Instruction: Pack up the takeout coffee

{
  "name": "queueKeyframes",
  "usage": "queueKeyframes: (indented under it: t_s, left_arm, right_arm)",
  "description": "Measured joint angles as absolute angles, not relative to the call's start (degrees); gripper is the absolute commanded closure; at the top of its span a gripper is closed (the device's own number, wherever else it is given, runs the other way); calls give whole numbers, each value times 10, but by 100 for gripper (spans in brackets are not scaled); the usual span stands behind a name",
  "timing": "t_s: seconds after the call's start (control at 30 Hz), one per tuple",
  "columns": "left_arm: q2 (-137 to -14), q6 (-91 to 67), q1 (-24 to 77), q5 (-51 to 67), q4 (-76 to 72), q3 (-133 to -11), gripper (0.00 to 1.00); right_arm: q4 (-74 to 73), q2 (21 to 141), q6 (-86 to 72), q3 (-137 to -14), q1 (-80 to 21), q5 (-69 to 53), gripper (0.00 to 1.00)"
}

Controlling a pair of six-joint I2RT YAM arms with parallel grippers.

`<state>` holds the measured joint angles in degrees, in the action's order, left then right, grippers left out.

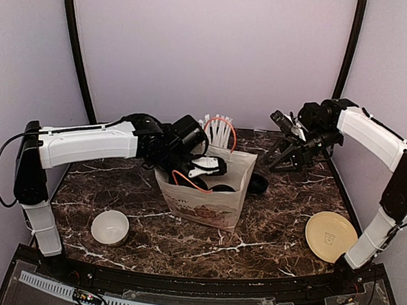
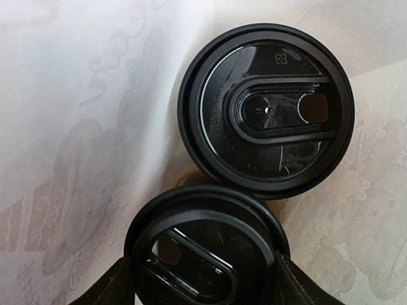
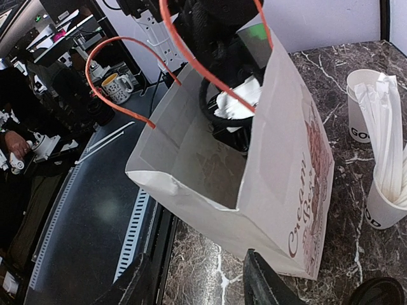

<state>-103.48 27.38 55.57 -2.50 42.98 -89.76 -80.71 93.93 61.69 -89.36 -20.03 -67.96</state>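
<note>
A white paper bag (image 1: pixel 207 204) with orange handles stands mid-table. My left gripper (image 1: pixel 204 168) reaches down into it. In the left wrist view I look down on two black cup lids inside the bag (image 2: pixel 70 95). The far cup (image 2: pixel 267 111) stands free on the bag floor. The near cup (image 2: pixel 206 244) sits between my left gripper's (image 2: pixel 205 260) fingers, which touch its lid on both sides. The cups' white sides are hidden. My right gripper (image 1: pixel 284 130) is open and empty at the back right, its fingers (image 3: pixel 264 279) facing the bag (image 3: pixel 280 184).
A white cup with white straws (image 1: pixel 217 131) stands behind the bag and also shows in the right wrist view (image 3: pixel 385 190), beside another white cup (image 3: pixel 359 108). A black round object (image 1: pixel 258 183) lies right of the bag. A white bowl (image 1: pixel 110 228) sits front left, a yellow plate (image 1: pixel 330 235) front right.
</note>
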Motion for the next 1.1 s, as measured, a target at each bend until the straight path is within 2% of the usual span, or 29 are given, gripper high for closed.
queueKeyframes:
  t_s: [0.17,0.4,0.87,1.1]
  left_arm:
    - [-1067,260,535,12,461,-945,59]
    - [-1069,249,532,20,461,-946,61]
    - [-1038,227,544,-19,405,-879,66]
    - [-974,210,545,-10,310,-774,67]
  right_arm:
    - [-808,940,623,-882,-197,-688,52]
    - [-808,940,623,-882,-197,-696,52]
    - [-808,957,614,-884,-197,-707,52]
    - [-808,957,605,-898,-197,-707,52]
